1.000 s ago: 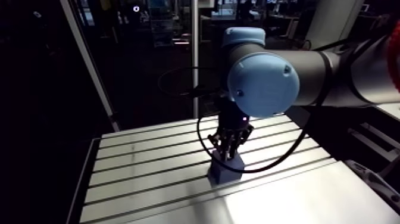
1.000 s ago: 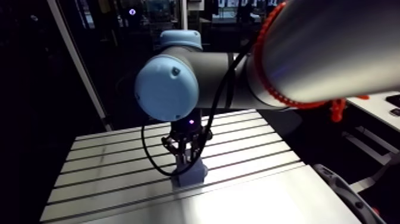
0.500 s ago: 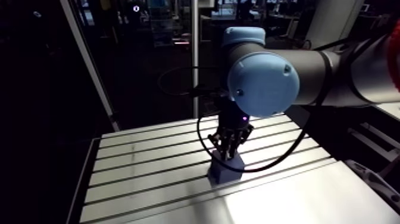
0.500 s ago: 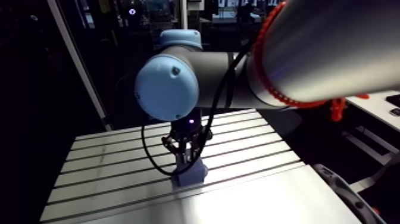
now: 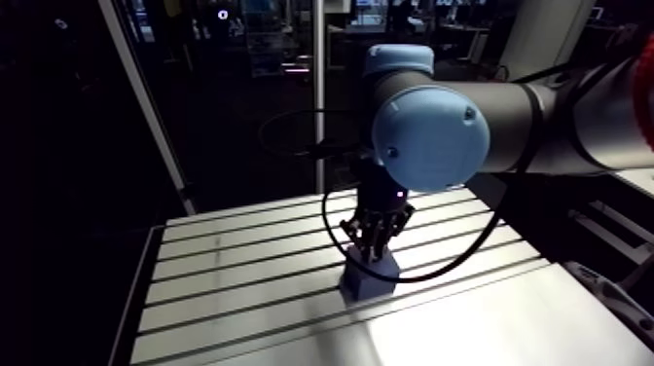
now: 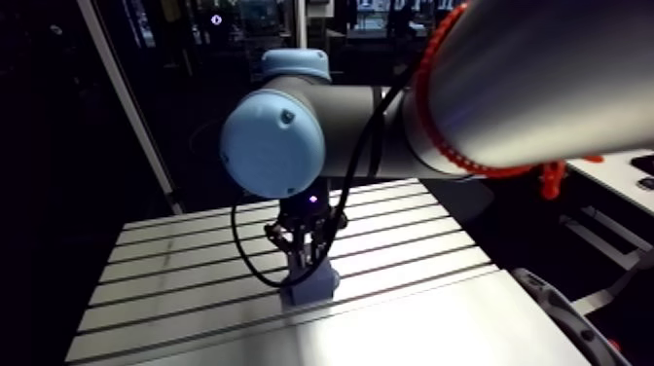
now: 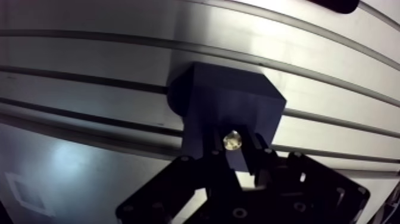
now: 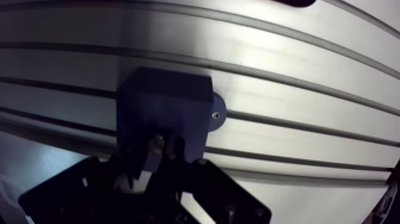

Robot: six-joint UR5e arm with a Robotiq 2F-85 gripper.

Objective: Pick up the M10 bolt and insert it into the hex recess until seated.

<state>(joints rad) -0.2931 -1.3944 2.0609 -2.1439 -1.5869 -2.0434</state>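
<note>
I've got the gripper (image 7: 234,156) clamped on the M10 bolt (image 7: 232,140), hanging right over the blue block (image 7: 226,101) on the tabletop (image 7: 89,65). Holding it straight above the block so it lines up with the hex recess, I reckon; recess itself is hidden under the bolt

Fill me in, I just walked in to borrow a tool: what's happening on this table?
A single robot arm has its pincer down at a dark blue block that sits on the slotted aluminium table. The pincer is shut on a small bolt, whose shiny end shows between the fingers at the block's top face. Whether it is already seated in the block cannot be seen.
</note>
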